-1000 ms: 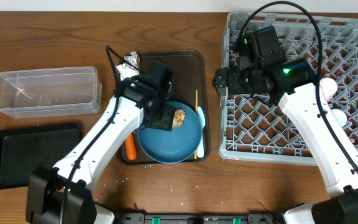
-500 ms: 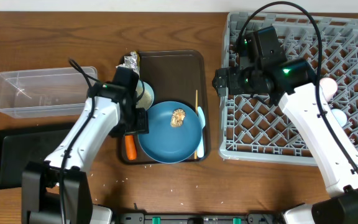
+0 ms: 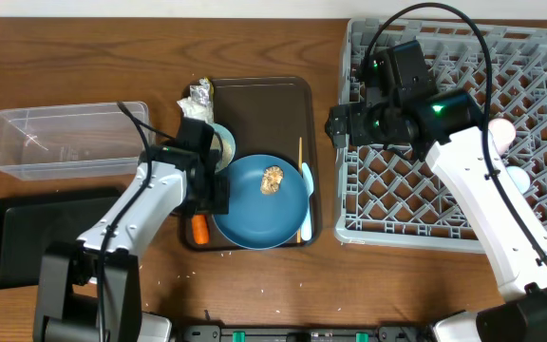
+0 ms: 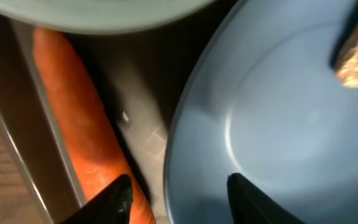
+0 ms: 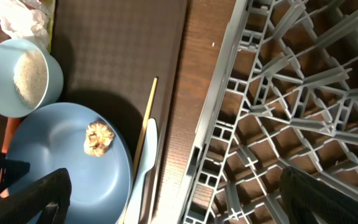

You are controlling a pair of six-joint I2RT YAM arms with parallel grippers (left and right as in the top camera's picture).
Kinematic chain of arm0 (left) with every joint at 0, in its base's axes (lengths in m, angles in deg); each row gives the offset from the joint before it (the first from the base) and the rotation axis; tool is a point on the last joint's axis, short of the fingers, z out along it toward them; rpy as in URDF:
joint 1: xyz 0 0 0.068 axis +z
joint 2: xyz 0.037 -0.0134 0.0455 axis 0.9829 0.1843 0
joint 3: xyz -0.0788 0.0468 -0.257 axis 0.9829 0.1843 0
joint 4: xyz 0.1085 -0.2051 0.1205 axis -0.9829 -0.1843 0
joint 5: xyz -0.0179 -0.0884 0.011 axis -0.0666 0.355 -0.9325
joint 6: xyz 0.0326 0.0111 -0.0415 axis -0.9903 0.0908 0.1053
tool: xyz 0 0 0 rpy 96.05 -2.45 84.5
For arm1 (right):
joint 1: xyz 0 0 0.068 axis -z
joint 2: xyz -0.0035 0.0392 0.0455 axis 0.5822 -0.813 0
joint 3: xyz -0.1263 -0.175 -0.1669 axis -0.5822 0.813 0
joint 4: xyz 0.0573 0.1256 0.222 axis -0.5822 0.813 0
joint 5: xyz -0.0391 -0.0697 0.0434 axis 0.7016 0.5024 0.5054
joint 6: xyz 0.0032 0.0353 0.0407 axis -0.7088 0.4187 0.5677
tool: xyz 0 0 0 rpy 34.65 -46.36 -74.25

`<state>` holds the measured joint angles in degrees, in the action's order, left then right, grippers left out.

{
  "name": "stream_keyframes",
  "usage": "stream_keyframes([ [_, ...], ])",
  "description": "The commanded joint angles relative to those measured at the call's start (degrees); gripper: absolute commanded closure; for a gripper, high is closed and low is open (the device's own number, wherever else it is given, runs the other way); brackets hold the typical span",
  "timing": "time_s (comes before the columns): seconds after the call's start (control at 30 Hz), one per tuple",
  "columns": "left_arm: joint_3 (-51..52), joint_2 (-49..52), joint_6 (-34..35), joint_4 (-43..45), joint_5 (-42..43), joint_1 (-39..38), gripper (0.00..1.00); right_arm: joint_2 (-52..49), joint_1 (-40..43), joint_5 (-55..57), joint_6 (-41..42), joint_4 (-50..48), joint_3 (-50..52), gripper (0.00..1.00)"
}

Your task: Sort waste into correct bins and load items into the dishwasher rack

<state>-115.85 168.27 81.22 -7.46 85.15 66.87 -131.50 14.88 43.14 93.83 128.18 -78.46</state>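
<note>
My left gripper (image 3: 205, 195) is low at the left rim of the blue plate (image 3: 259, 204), its jaws apart. In the left wrist view one fingertip (image 4: 114, 199) lies over the orange carrot (image 4: 73, 124) and the other over the plate (image 4: 278, 124); the rim runs between them. The brown food lump (image 3: 273, 179) sits on the plate. A light blue cup (image 3: 218, 142) holds white rice. Foil wrapper and napkin (image 3: 200, 93) lie behind it. Chopstick (image 3: 300, 157) and pale spoon (image 3: 306, 204) lie right of the plate. My right gripper (image 3: 335, 123) hangs open over the grey rack's (image 3: 463, 142) left edge.
The plate, cup, carrot and utensils sit in a dark brown serving tray (image 3: 283, 104). A clear tub (image 3: 69, 141) and a black tray (image 3: 46, 237) lie on the table's left. Two pale round items (image 3: 501, 133) rest in the rack, partly behind my right arm.
My left arm swung left off the plate's middle, then settled at its left rim by the carrot with its jaws narrower. The right arm stayed still.
</note>
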Motion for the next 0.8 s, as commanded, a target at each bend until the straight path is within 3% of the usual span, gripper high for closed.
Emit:
stream_keyframes([
  [0.0,0.4,0.2,-0.7,0.5,0.5,0.1,0.56,0.1,0.5,0.3,0.4,0.2,0.3,0.01],
  [0.33,0.4,0.2,-0.7,3.0,0.3,0.1,0.91,0.1,0.5,0.4,0.4,0.4,0.3,0.01],
  [0.43,0.4,0.2,-0.7,2.8,0.3,0.1,0.91,0.1,0.5,0.4,0.4,0.4,0.3,0.01],
  [0.5,0.4,0.2,-1.2,2.8,0.3,0.1,0.83,0.1,0.5,0.4,0.4,0.4,0.3,0.01],
  [0.77,1.1,0.2,-1.6,4.2,-2.3,-0.1,0.86,0.1,0.5,0.4,0.4,0.4,0.3,0.01],
])
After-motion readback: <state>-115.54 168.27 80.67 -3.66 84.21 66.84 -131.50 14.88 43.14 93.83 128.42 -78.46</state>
